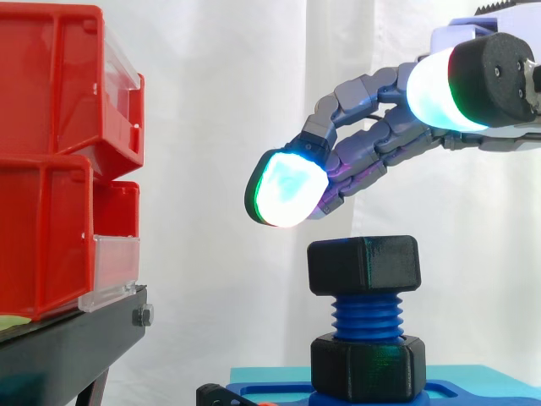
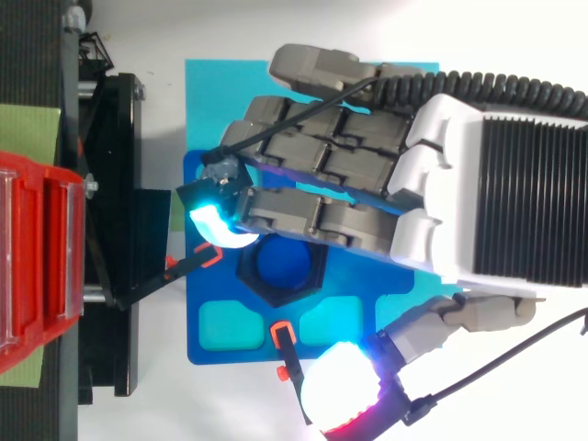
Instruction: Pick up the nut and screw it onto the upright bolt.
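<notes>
The hand [image 1: 372,139] hangs above the bolt [image 1: 366,316] with its fingers loosely extended and spread, gripping nothing. Its wrist is cut off at the frame's edge. The black hexagonal nut [image 1: 363,265] sits on the bolt's top, clear of the glowing pads [image 1: 287,190]. From above, the fingers hide one edge of the nut, and the bolt's blue tip shows inside it. A second black collar [image 1: 368,365] circles the bolt's foot.
</notes>
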